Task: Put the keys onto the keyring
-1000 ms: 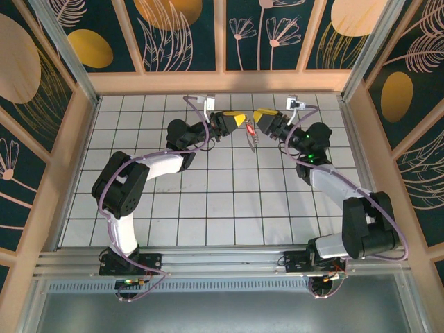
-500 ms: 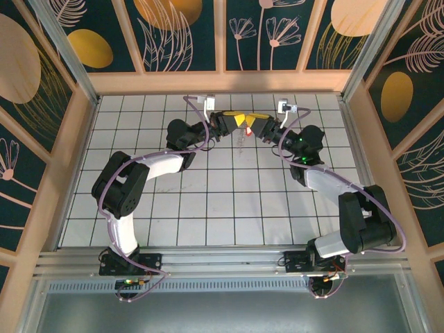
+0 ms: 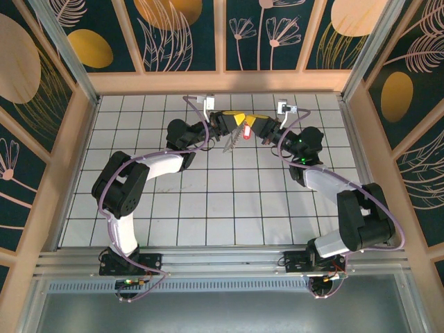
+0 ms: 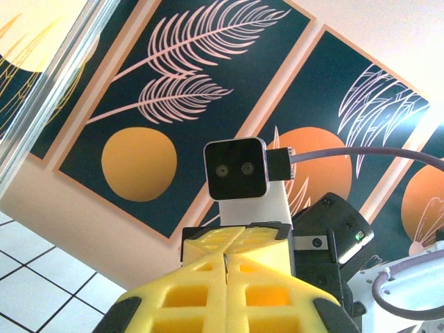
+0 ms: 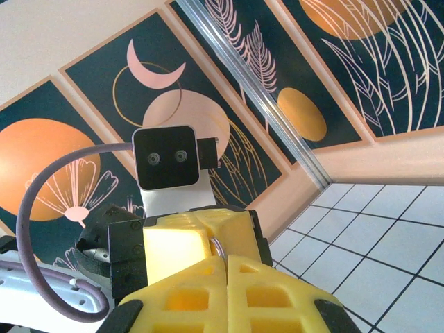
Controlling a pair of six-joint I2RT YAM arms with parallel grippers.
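This is a robot lab cell, not a home or a shop. Under the left gripper (image 3: 241,121) and the right gripper (image 3: 253,125) lies a table (image 3: 208,208) of white grid tiles, closed in by a wooden frame (image 3: 222,82). Behind the grippers and on both sides of them stand panels (image 3: 187,31) painted with leaves and orange discs, like a printed backdrop. Well back from the grippers, at the near edge, runs a metal rail (image 3: 222,262). Two arms (image 3: 159,165) are bolted there, with purple cables (image 4: 333,150) and a camera (image 4: 236,170) on each wrist.

Left end effector (image 3: 241,119), right end effector (image 3: 255,125) tips touching; keyring with keys and red tag (image 3: 246,130) between.
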